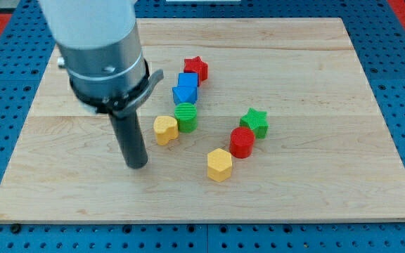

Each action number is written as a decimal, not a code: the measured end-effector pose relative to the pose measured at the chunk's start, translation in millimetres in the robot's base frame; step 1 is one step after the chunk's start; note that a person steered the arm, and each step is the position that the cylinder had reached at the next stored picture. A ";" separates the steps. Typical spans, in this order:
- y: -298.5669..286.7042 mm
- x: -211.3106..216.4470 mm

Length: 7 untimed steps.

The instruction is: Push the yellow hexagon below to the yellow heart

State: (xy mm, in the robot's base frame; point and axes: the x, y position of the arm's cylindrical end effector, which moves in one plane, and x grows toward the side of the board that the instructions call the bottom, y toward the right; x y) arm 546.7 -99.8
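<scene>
The yellow hexagon (219, 164) lies on the wooden board, right of centre toward the view's bottom. The yellow heart (165, 129) lies up and to its left, touching the green cylinder (186, 117). My tip (137, 166) rests on the board left of both, below-left of the yellow heart and about level with the hexagon. It touches no block.
A red cylinder (242, 142) sits just up-right of the hexagon, with a green star (255, 122) behind it. Two blue blocks (185, 88) and a red star (196, 68) run in a line above the green cylinder. The board's bottom edge (202, 219) is near.
</scene>
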 end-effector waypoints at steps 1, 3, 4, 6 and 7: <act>45.4 21.5; 198.5 44.4; 204.2 18.4; 129.2 11.6; 110.7 -1.0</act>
State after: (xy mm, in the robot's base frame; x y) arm 545.8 10.9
